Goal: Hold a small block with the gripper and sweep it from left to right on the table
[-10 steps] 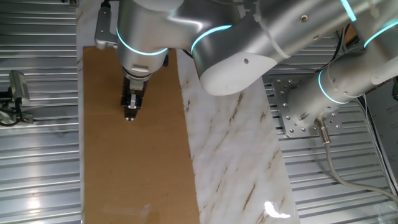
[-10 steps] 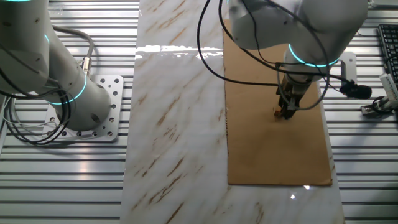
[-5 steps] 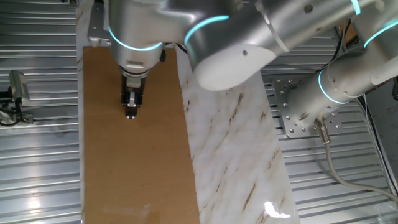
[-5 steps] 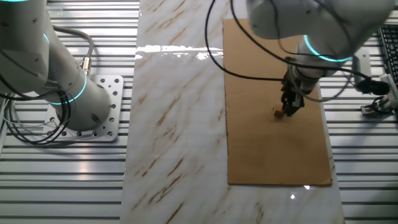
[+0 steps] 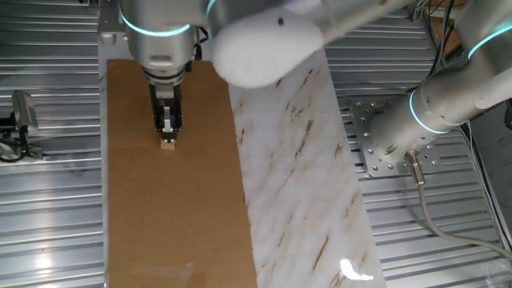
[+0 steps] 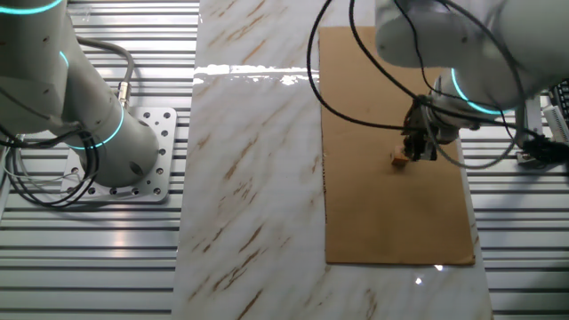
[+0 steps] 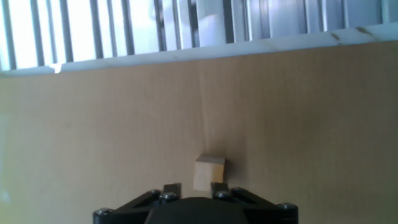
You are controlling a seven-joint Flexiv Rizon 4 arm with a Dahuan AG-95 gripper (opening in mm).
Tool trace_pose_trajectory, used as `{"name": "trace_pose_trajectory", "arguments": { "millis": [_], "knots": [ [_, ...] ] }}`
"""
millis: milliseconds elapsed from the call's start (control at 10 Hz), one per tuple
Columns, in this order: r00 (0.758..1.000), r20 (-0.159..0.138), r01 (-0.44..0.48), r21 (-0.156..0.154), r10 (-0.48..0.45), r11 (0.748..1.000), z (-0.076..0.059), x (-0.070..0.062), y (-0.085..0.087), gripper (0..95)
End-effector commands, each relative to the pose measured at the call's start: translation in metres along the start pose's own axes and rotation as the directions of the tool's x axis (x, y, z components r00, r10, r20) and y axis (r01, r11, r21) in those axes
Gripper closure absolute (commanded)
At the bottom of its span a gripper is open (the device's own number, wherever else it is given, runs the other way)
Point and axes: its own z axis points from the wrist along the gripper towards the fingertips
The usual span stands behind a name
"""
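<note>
Small block [image 5: 167, 145] sits on the brown panel of the worktop [image 5: 176, 232], below the tip of the gripper [image 5: 166, 130]. In the other fixed view the small block [image 6: 400, 161] shows just beside and slightly ahead of the gripper [image 6: 414, 150], on the side toward the marble panel. Hand view: small block [image 7: 209, 172] lies on the panel below the two finger ends at the bottom edge of the frame, most of its body showing beyond them.

Gripper state: fingers partly closed above the cube, not around it. They neither press its sides nor flank it.

Risks, judged from this pose:
- No bite. No part of the cube is between the fingers. Friction from the panel during a sweep could lever it out forwards.
- Cube looks slightly off-centre to the fingers in the hand view, so uneven squeeze could twist it.
- If the cube rests hard on the panel, dragging may cause stick-slip. The seam where brown meets marble looks like a possible catch point, if the sweep crosses it.
- If the grip is loose, the gripper would move off and leave the cube behind.
</note>
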Motion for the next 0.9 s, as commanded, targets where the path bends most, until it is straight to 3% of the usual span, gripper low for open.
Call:
{"name": "trace_pose_trajectory", "arguments": {
  "millis": [100,300,400,500,900],
  "knots": [
    [0.989,-0.146,-0.002,0.028,0.006,1.000,-0.0037,0.0000,0.0021,76.0],
    [0.983,-0.184,0.002,0.027,0.003,1.000,-0.0033,0.0007,0.0013,76.0],
    [0.982,-0.189,0.009,0.026,-0.004,1.000,-0.0025,0.0013,0.0004,76.0],
    [0.981,-0.192,0.004,0.027,0.001,1.000,-0.0021,0.0016,-0.0001,95.0],
    [0.981,-0.194,-0.015,0.040,0.022,0.999,-0.0021,0.0016,-0.0001,95.0]
  ]
}}
